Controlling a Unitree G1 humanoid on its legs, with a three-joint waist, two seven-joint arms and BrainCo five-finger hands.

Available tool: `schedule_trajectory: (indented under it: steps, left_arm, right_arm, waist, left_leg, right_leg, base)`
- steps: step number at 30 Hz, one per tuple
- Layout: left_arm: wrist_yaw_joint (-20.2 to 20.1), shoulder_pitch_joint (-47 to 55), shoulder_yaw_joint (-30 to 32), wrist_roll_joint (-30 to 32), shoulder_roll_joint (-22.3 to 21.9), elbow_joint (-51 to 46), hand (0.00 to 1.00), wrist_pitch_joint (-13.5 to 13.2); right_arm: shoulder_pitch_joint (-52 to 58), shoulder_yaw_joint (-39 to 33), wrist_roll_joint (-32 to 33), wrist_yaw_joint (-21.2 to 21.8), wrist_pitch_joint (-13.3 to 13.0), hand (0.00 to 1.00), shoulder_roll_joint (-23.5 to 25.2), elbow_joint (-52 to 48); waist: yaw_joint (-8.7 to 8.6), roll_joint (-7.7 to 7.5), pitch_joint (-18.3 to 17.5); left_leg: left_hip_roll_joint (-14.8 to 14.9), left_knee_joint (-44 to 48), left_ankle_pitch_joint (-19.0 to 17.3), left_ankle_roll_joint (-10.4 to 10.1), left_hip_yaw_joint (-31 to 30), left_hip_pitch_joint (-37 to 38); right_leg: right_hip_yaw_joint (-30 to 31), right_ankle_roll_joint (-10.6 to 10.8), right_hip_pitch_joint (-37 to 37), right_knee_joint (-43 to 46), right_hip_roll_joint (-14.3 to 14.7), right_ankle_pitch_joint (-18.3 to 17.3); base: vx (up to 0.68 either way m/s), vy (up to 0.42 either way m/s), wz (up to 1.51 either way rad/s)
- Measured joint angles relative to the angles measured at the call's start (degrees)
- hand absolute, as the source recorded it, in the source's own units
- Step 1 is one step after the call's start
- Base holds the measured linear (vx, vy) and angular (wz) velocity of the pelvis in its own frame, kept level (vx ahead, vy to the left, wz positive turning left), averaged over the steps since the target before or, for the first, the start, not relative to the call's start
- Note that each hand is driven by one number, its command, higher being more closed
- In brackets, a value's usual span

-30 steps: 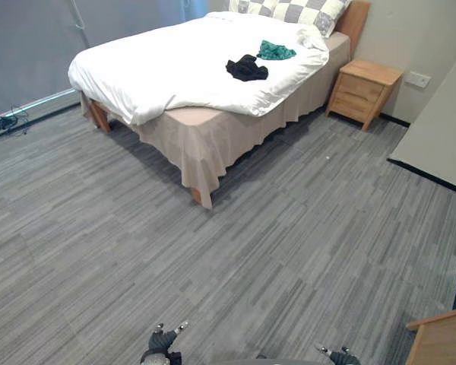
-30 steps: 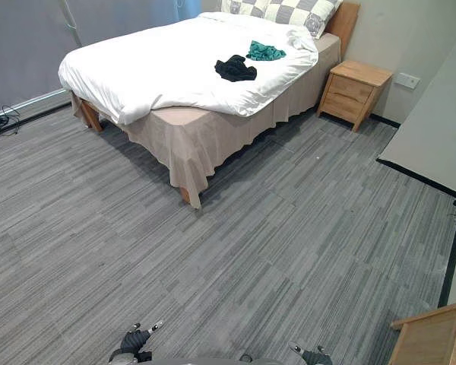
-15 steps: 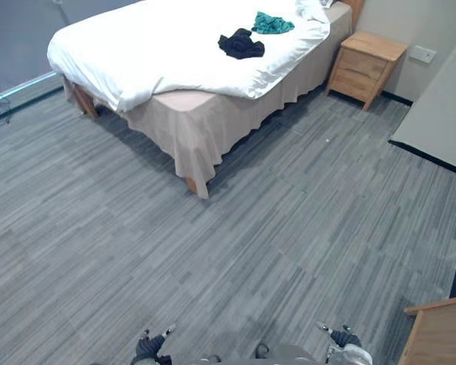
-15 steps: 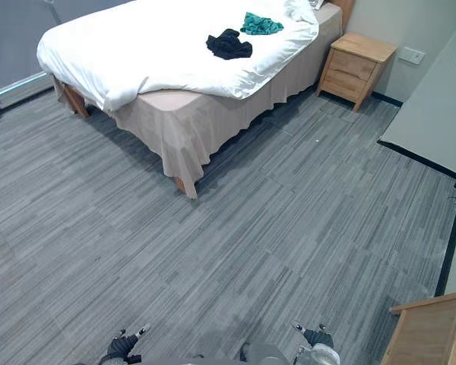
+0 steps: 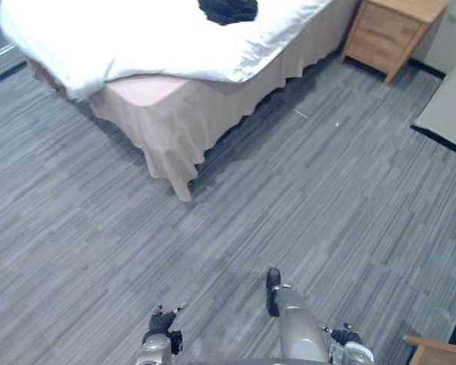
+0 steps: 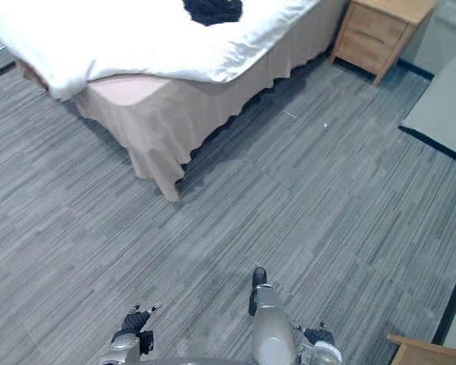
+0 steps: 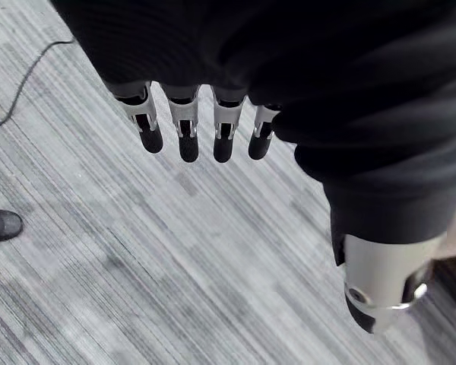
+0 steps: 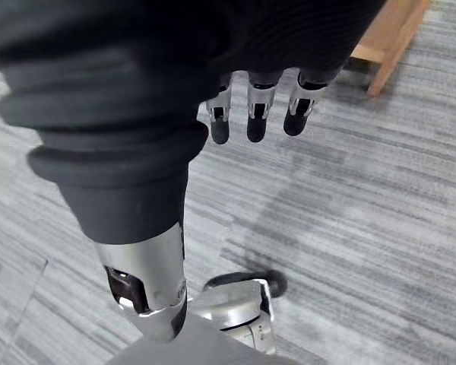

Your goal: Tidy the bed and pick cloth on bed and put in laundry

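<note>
A bed point(image 5: 175, 114) with a white duvet point(image 5: 137, 38) and a beige skirt stands at the far left. A black cloth point(image 5: 228, 9) lies on the duvet at the top edge of the left eye view. My left hand point(image 5: 161, 325) hangs low near the bottom edge, far from the bed, its fingers point(image 7: 186, 133) relaxed and holding nothing over the grey floor. My right hand point(image 5: 348, 339) hangs at the bottom right, its fingers point(image 8: 257, 114) also relaxed and empty.
A wooden nightstand point(image 5: 395, 26) stands right of the bed. A wooden furniture corner point(image 5: 441, 351) shows at the bottom right. A pale wall panel point(image 5: 452, 106) with a black base strip runs along the right. Grey plank floor point(image 5: 304, 190) lies between me and the bed.
The camera has tilted down and moved closer to the bed, so the teal cloth and pillows have left the picture. Both hands still hang empty.
</note>
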Motion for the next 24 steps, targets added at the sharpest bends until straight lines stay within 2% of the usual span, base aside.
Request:
schedule_trajectory:
  steps: [1, 2, 3, 4, 5, 6, 7, 8, 9, 10, 11, 12, 13, 14, 15, 16, 17, 18, 19, 20, 21, 22, 23, 24]
  left_arm:
    - [-0.1, 0.5, 0.2, -0.8, -0.1, -0.3, 0.0, -0.2]
    - [0.1, 0.5, 0.5, -1.6, 0.1, -2.1, 0.0, -0.4]
    - [0.1, 0.6, 0.4, -2.0, 0.5, -3.4, 0.0, -0.7]
    - [0.1, 0.6, 0.4, -2.0, 0.6, -4.2, 0.0, -0.9]
    - [0.1, 0.7, 0.4, -2.2, 0.7, -5.0, 0.0, -1.4]
    - [0.1, 0.6, 0.4, -2.6, 0.4, -6.4, 0.0, -1.9]
    - [0.1, 0.3, 0.4, -2.6, 0.4, -7.1, 0.0, -2.2]
    - [0.1, 0.0, 0.3, -2.6, 0.3, -7.1, 0.0, -2.3]
    - [0.1, -0.1, -0.4, -2.6, 0.1, -7.0, 0.0, -2.3]
    - [0.0, 0.0, -2.0, -2.6, -0.3, -6.2, 0.0, -2.1]
    - [0.0, 0.2, -2.2, -2.6, -0.5, -5.9, 0.0, -2.1]
    - [0.0, 0.1, -2.3, -2.4, -0.4, -5.1, 0.0, -1.8]
    - [-0.1, 0.1, -2.1, -2.4, 0.3, -5.3, 0.0, -1.8]
    - [-0.2, 0.1, -2.0, -2.4, 0.5, -5.3, 0.0, -1.8]
    - [-0.7, 0.3, -1.7, -2.4, 0.8, -5.1, 0.0, -1.6]
    - [-1.0, 0.5, -1.7, -2.4, 0.9, -4.4, 0.0, -1.4]
    - [-1.0, 0.5, -2.0, -2.4, 0.9, -4.0, 0.0, -1.3]
    - [-1.1, 0.7, -2.4, -2.4, 1.3, -3.2, 0.0, -1.0]
    - [-1.1, 1.2, -2.8, -2.4, 1.5, -2.4, 0.0, -1.0]
    - [-1.0, 1.2, -3.7, -2.4, 1.9, -2.0, 0.0, -1.0]
    - [-1.2, 1.3, -4.9, -1.8, 2.2, -2.0, 0.0, -0.7]
    - [-1.2, 1.3, -5.5, -1.6, 2.2, -1.6, 0.0, -0.4]
    - [-1.2, 1.4, -5.9, -1.2, 2.3, -1.0, 0.0, -0.3]
    - [-1.2, 1.4, -6.0, -1.2, 2.3, -1.0, 0.0, -0.4]
  right_arm:
    - [0.2, 1.0, 0.0, 0.0, -0.1, 0.0, -0.3, -0.1]
    - [0.3, 3.0, 0.0, -0.3, -0.1, 0.0, -0.9, -0.3]
    - [0.1, 4.9, -0.1, -0.6, -0.1, 0.0, -0.9, -0.3]
    - [-0.4, 5.8, -0.1, -0.6, -0.1, 0.0, -0.9, -0.3]
    - [-0.9, 7.1, -0.4, -0.5, -0.2, 0.0, -0.9, -0.4]
    - [-2.2, 7.4, -1.4, -0.5, -0.3, 0.0, -0.8, -0.2]
    - [-3.2, 7.3, -2.3, -0.5, -0.3, 0.0, -0.5, -0.2]
    - [-3.5, 7.3, -2.4, -0.5, -0.4, 0.0, -0.3, -0.3]
    - [-3.4, 7.4, -3.4, -0.4, -0.8, 0.0, -0.7, -0.8]
    - [-2.6, 7.5, -4.7, -0.4, -1.4, 0.0, -1.0, -1.7]
    - [-2.0, 7.5, -5.2, -0.4, -1.5, 0.0, -1.4, -1.8]
    - [-1.0, 7.4, -6.7, -0.3, -1.4, 0.0, -0.2, -1.3]
    - [-0.7, 7.4, -7.4, -0.3, -1.2, 0.0, 0.3, -1.1]
    - [-0.6, 7.4, -7.6, -0.3, -1.2, 0.0, 0.4, -1.0]
    - [-0.7, 7.4, -8.1, 0.1, -1.0, 0.0, 0.5, -0.6]
    - [-1.1, 7.5, -8.5, 0.8, -1.0, 0.0, 0.3, -0.3]
    - [-1.2, 7.5, -8.6, 0.9, -1.1, 0.0, 0.4, -0.3]
    - [-1.3, 7.7, -8.6, 1.0, -1.2, 0.0, 0.5, -0.3]
    - [-1.0, 8.6, -8.4, 1.0, -1.4, 0.0, 0.4, -0.6]
    - [-0.9, 8.6, -8.4, 1.0, -1.5, 0.0, 0.3, -1.3]
    - [-0.8, 8.6, -8.4, 0.8, -1.6, 0.0, 0.0, -1.5]
    - [-0.8, 8.5, -8.4, 0.8, -1.7, 0.0, -0.3, -1.6]
    - [-0.7, 8.3, -8.3, 0.8, -1.7, 0.0, -0.4, -1.6]
    - [-0.5, 8.0, -8.2, 0.8, -1.6, 0.0, -0.4, -1.6]
  waist:
    - [0.55, -0.08, 0.2]
    - [2.08, -0.32, 0.5]
    - [3.02, -1.21, 1.1]
    - [3.16, -1.77, 1.3]
    - [3.47, -2.42, 1.4]
    - [4.31, -2.87, 1.8]
    - [5.21, -3.78, 2.3]
    - [5.6, -3.85, 2.3]
    - [5.56, -3.82, 1.9]
    - [5.54, -2.15, 1.0]
    - [5.6, -1.43, 0.6]
    - [5.06, -2.9, -0.7]
    - [5.31, -4.63, -1.4]
    - [5.63, -5.21, -1.7]
    - [5.74, -5.81, -1.6]
    - [5.69, -5.69, -1.7]
    - [5.57, -5.64, -1.7]
    - [5.69, -5.5, -1.7]
    - [5.5, -5.05, -2.0]
    - [5.44, -4.88, -2.1]
    - [4.93, -3.9, -2.2]
    - [4.33, -3.87, -2.8]
    - [3.82, -3.92, -2.9]
    - [3.8, -4.02, -3.0]
  left_leg:
    - [0.2, 5.4, -1.5, -0.6, 0.3, -1.9]
    - [0.1, 12.0, -5.0, 0.8, 1.0, -6.0]
    - [-0.6, 13.5, -7.9, 3.5, 2.7, -8.9]
    - [-1.2, 12.7, -9.5, 4.2, 3.6, -10.4]
    - [-2.5, 9.8, -11.9, 3.9, 4.6, -13.0]
    - [-4.5, 3.5, -15.0, 3.8, 6.4, -15.4]
    - [-7.0, -5.9, -16.5, 3.9, 8.7, -17.0]
    - [-8.4, -12.2, -16.4, 4.0, 10.8, -17.3]
    - [-10.7, -24.1, -14.3, 5.3, 15.6, -17.4]
    - [-11.2, -34.4, -5.4, 8.9, 23.9, -17.7]
    - [-11.1, -36.4, -2.2, 16.2, 29.2, -17.8]
    - [-12.8, -36.8, -5.9, 23.2, 36.2, -16.2]
    - [-15.5, -38.2, -8.4, 25.5, 38.2, -15.6]
    - [-16.7, -39.1, -9.3, 25.2, 37.8, -15.2]
    - [-18.7, -40.7, -9.9, 24.1, 35.0, -13.4]
    - [-20.1, -42.3, -11.4, 23.5, 31.1, -10.4]
    - [-20.5, -42.8, -12.1, 22.8, 29.4, -8.6]
    - [-20.7, -42.9, -13.4, 21.4, 26.1, -5.4]
    - [-20.9, -43.8, -13.7, 20.5, 23.0, -2.1]
    - [-20.9, -44.5, -13.6, 20.0, 21.7, -0.5]
    - [-21.0, -46.0, -13.1, 19.2, 18.3, 2.0]
    - [-20.8, -46.8, -12.7, 18.6, 15.1, 2.8]
    - [-20.5, -47.5, -12.4, 17.5, 11.5, 3.5]
    - [-20.3, -48.0, -12.5, 16.6, 9.9, 3.5]
  right_leg:
    - [0.5, -1.0, 2.7, -1.8, 1.0, 0.3]
    - [1.6, -2.2, 8.2, -5.7, 2.8, 0.2]
    - [3.0, -2.5, 13.3, -9.4, 3.5, 0.2]
    - [3.5, -2.3, 15.6, -11.0, 3.5, 0.4]
    - [4.6, -2.3, 18.4, -13.1, 3.4, 0.3]
    - [6.1, -2.0, 21.5, -15.4, 2.9, 0.5]
    - [6.6, -1.1, 24.0, -17.3, 1.7, 0.0]
    - [6.6, -0.4, 25.5, -18.2, 0.8, -0.4]
    - [6.1, 1.2, 27.8, -20.1, 0.0, -1.4]
    - [5.2, 2.8, 30.0, -21.2, 0.5, -2.9]
    - [4.9, 3.6, 31.1, -21.3, 0.9, -4.0]
    - [2.8, 4.9, 32.8, -21.0, -0.3, -5.7]
    - [1.1, 5.2, 32.8, -19.6, -1.4, -5.7]
    - [0.3, 5.3, 32.8, -18.2, -1.7, -5.7]
    - [-1.0, 5.6, 31.3, -11.1, -2.4, -5.8]
    - [-1.9, 10.6, 27.5, 2.5, -3.3, -4.2]
    - [-1.8, 13.7, 25.5, 9.7, -3.8, -3.2]
    - [-1.2, 15.5, 21.0, 22.5, -5.0, -3.7]
    - [-2.3, 15.6, 17.0, 29.4, -6.9, -5.8]
    - [-3.0, 14.8, 15.2, 30.5, -8.0, -7.2]
    - [-3.1, 12.3, 11.9, 28.3, -9.9, -9.7]
    - [-1.5, 11.3, 9.9, 23.0, -10.0, -10.6]
    - [3.4, 11.4, 8.2, 13.4, -9.8, -10.5]
    - [6.3, 12.0, 7.7, 8.7, -9.8, -9.8]
  base:
    - [0.55, -0.22, -0.58]
    - [0.52, -0.159, -0.59]
    - [0.51, -0.138, -0.51]
    - [0.51, -0.105, -0.39]
    - [0.5, -0.07, -0.46]
    - [0.6, -0.033, -0.65]
    - [0.52, 0.015, -0.65]
    - [0.52, 0.061, -0.39]
    - [0.53, 0.086, -0.06]
    - [0.55, 0.107, 0.12]
    - [0.61, 0.147, 0.68]
    - [0.66, 0.161, 1.15]
    - [0.79, 0.194, 1.29]
    - [0.75, 0.196, 1.29]
    - [0.7, 0.215, 1.25]
    - [0.55, 0.179, 1.28]
    - [0.53, 0.127, 1.2]
    - [0.53, 0.036, 1.26]
    - [0.51, -0.012, 1.32]
    - [0.47, -0.088, 1.44]
    - [0.45, -0.154, 1.41]
    - [0.53, -0.232, 1.92]
    - [0.41, -0.231, 1.7]
    - [0.36, -0.281, 1.82]
